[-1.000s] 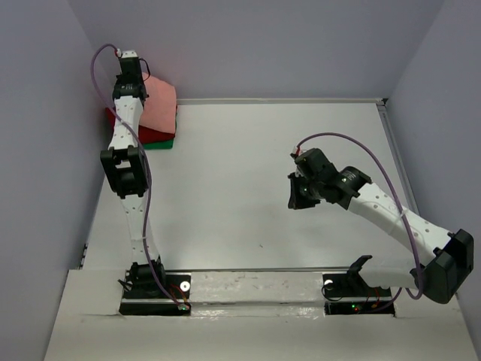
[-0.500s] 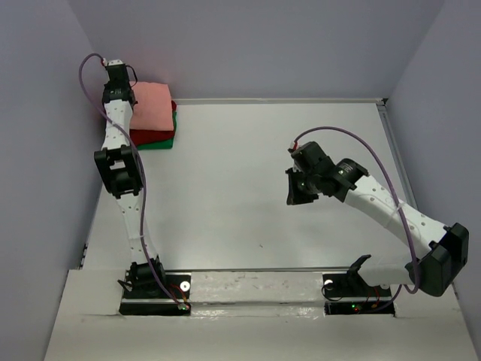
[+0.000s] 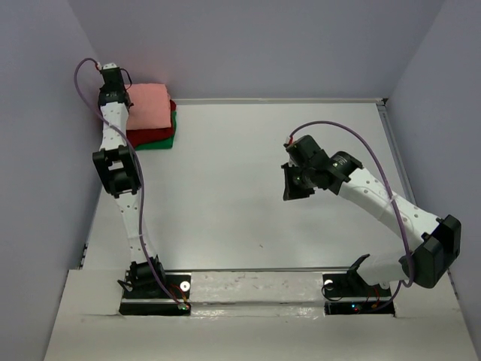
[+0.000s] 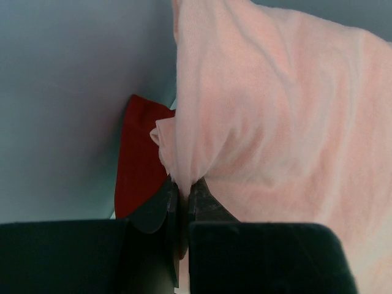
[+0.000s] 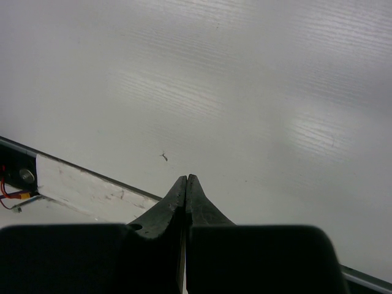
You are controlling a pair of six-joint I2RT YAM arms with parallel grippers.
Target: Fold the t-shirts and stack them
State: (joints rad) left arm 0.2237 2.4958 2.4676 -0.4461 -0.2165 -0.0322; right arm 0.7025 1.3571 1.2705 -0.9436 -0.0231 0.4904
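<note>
shifted leftward, left hand (image 4: 184, 184) pinches salmon-pink shirt (image 3: 150, 105), lying square over dark red shirt (image 3: 150, 135); right hand (image 5: 185, 180) closed.

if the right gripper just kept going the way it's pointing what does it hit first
Most likely the bare white table. The right gripper, shut and holding nothing, aims down at it, and nothing shows in between. How far off the surface lies is hard to judge.
</note>
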